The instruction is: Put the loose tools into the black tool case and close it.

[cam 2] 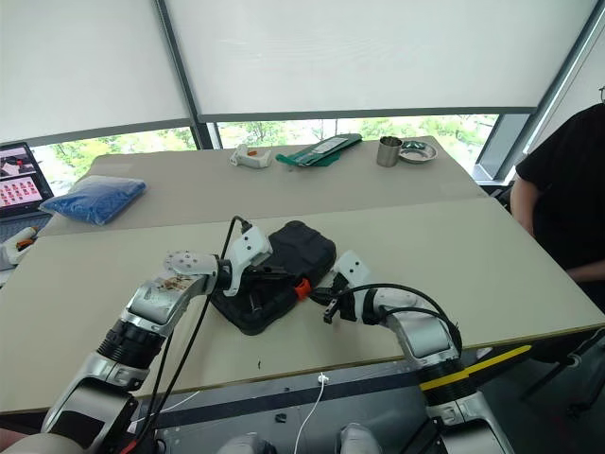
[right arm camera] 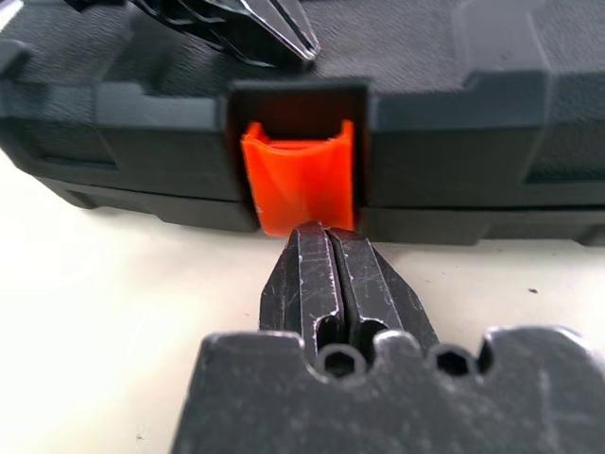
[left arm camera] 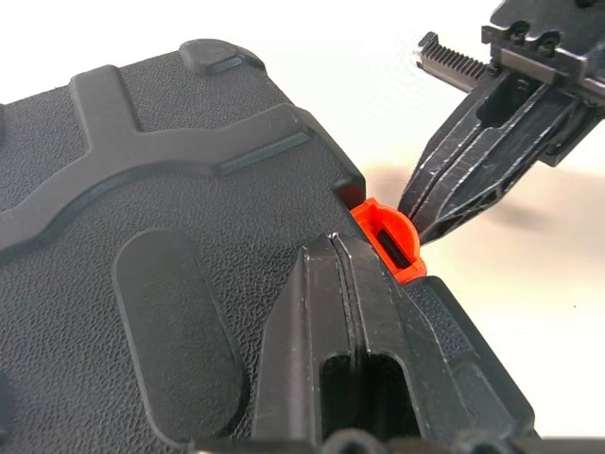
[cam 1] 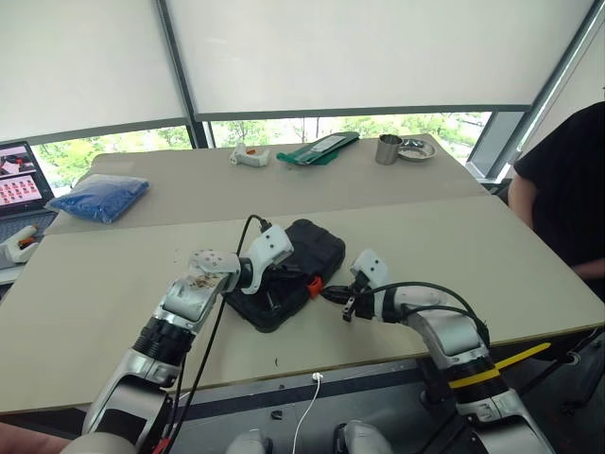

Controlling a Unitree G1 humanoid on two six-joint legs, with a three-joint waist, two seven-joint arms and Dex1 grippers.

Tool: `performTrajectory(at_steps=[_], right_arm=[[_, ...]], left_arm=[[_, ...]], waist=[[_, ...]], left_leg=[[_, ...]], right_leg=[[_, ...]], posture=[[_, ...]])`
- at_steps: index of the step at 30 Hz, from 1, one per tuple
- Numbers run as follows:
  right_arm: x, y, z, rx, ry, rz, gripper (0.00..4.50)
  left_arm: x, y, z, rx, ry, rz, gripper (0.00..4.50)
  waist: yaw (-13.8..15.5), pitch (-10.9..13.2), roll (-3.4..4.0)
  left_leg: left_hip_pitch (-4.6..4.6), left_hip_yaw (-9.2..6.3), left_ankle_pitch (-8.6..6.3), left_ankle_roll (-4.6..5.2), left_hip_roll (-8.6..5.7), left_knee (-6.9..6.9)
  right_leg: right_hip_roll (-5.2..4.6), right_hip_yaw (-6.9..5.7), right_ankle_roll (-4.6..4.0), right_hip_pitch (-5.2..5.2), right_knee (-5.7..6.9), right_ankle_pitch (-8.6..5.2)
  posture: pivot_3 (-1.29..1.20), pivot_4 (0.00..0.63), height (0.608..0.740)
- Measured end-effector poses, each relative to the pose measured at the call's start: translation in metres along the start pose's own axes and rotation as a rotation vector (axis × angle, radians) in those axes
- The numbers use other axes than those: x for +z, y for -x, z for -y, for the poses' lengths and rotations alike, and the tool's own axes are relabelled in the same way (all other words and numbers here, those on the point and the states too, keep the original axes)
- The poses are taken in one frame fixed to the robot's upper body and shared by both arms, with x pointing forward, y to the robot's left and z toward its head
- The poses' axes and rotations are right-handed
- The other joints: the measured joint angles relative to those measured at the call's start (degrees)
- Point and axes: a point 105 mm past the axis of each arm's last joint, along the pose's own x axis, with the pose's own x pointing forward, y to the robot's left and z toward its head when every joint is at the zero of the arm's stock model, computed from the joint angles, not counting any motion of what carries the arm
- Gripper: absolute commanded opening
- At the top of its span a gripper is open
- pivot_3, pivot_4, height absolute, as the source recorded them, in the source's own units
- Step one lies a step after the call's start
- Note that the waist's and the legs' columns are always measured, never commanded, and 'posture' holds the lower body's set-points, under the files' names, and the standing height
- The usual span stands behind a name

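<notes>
Since the right gripper (right arm camera: 323,241) has its jaws pressed fully together with nothing between them and its tip right at the lower edge of the small orange plastic latch (right arm camera: 301,184), the likeliest failure is a glancing push: the tip could slide off the smooth tab, or shove the whole ribbed black plastic tool case (cam 1: 284,274) away across the beige worktop (cam 1: 113,274) instead of snapping the latch home. A lid not fully seated would leave the latch unable to catch, and that gap cannot be judged from here. The right arm reaches in from the near right, forearm low, gripper pointing slightly downward and toward the left at the case's near-right edge. Just beyond, the left gripper (left arm camera: 340,248), jaws likewise shut and empty, lies on the textured lid beside the latch, its arm coming from the near left with the wrist bent down; if it lifts, nothing steadies the case. The case lies closed near the middle of the worktop, with no loose tools visible around it. Farther off sit a blue bag (cam 1: 99,197) at far left and a metal cup (cam 1: 388,148) by the window.
</notes>
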Motion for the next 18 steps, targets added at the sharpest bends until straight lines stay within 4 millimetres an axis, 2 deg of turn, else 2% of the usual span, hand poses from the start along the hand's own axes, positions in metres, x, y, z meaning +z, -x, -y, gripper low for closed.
performTrajectory(at_steps=[6,12,15,18], right_arm=[[-0.01,-0.01,-0.001,0.009,-0.024,-0.053,0.0],[-0.008,-0.012,-0.003,0.021,-0.017,-0.054,0.0],[-0.007,-0.01,-0.003,0.02,-0.01,-0.064,0.0],[-0.002,0.001,-0.007,0.034,0.048,-0.093,0.0]], left_arm=[[0.004,-0.003,0.004,-0.021,-0.003,0.017,0.02],[0.004,-0.002,0.003,-0.02,-0.003,0.018,0.02],[0.005,-0.002,0.003,-0.017,-0.007,0.021,0.02],[0.007,-0.002,0.006,-0.024,-0.01,0.031,0.02]], waist=[[0.3,0.0,0.21],[0.2,0.0,0.18],[0.2,0.0,0.23],[0.4,0.1,0.33]], left_leg=[[-0.01,0.02,0.0,-0.01,-0.01,0.0],[0.02,0.03,0.0,-0.01,-0.03,0.0],[-0.04,0.03,0.0,-0.01,-0.03,0.0],[-0.1,0.03,0.0,-0.01,-0.09,0.0]], right_leg=[[0.05,-0.04,0.0,-0.16,0.03,0.03],[0.07,-0.12,0.0,0.03,0.07,0.12],[0.06,-0.15,0.0,-0.05,0.07,0.12],[0.07,-0.17,0.0,-0.2,0.07,0.12]], posture=[[0.0,0.15,0.74],[0.0,0.15,0.74],[0.0,0.15,0.74],[0.0,0.15,0.74]])
